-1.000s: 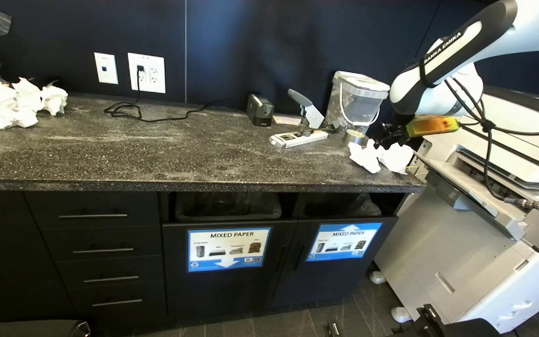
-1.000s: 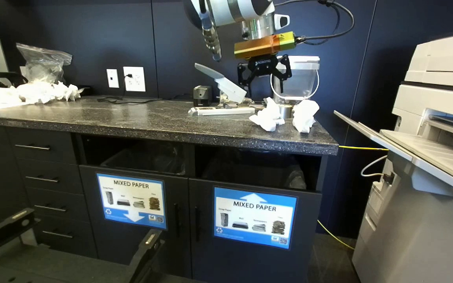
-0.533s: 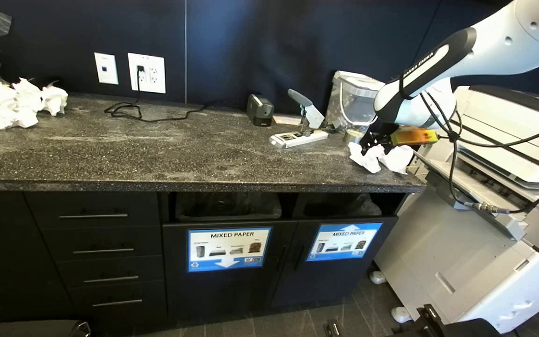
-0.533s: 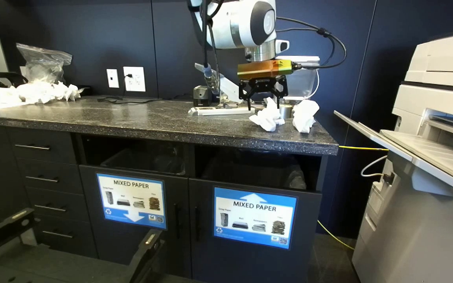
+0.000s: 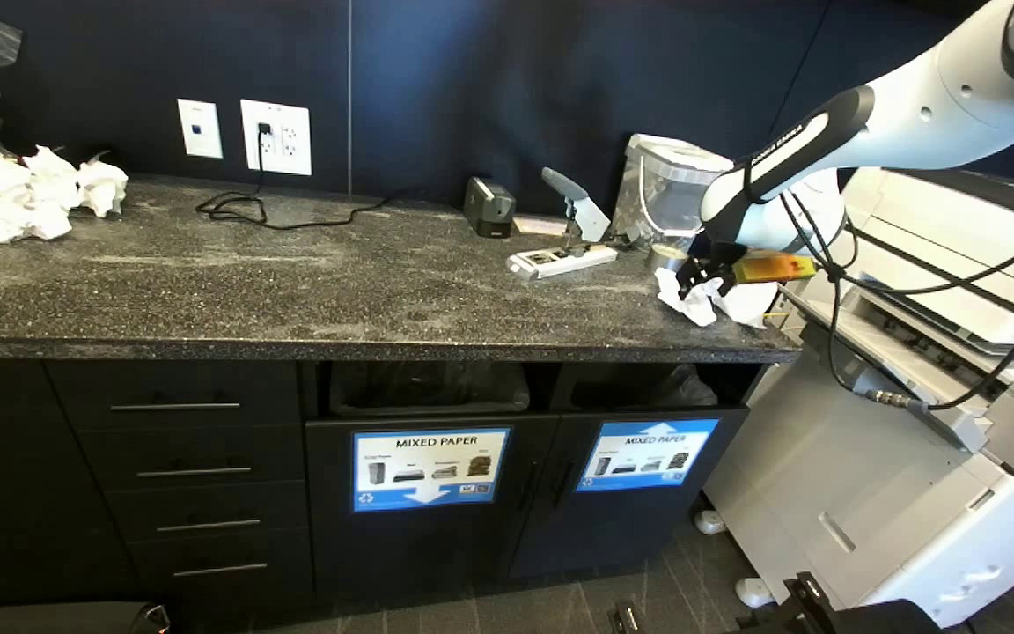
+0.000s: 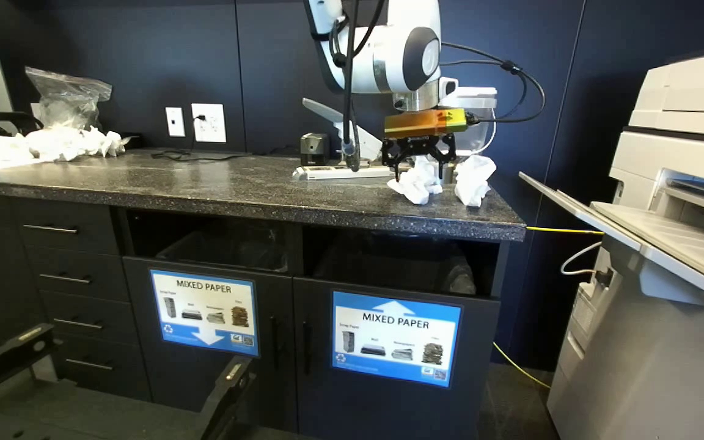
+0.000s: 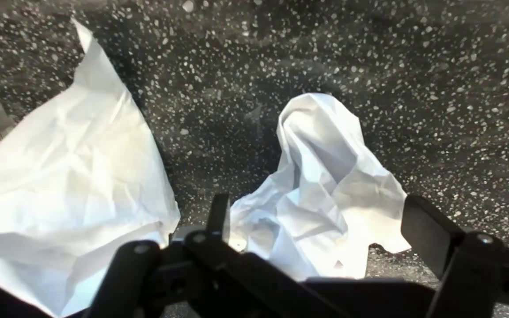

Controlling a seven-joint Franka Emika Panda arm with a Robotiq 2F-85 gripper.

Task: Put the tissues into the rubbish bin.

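Two crumpled white tissues lie close together near the counter's right end in both exterior views. My gripper is lowered over the left tissue, its jaws apart. In the wrist view, one finger stands on each side of that tissue, close to its edges; whether they touch it I cannot tell. The neighbouring tissue sits outside the jaws, and fills the left of the wrist view. Below the counter is the black rubbish bin, with a dark slot and a bright blue sign.
A similar bin with a white-headed sign adjoins it. Behind the tissues stand a tape roll, a clear bucket, a raised stapler and a sharpener. More crumpled paper lies far left. A printer flanks the counter.
My gripper has come down from above the counter to the left tissue, with its jaws staying apart. Both tissues lie where they were.
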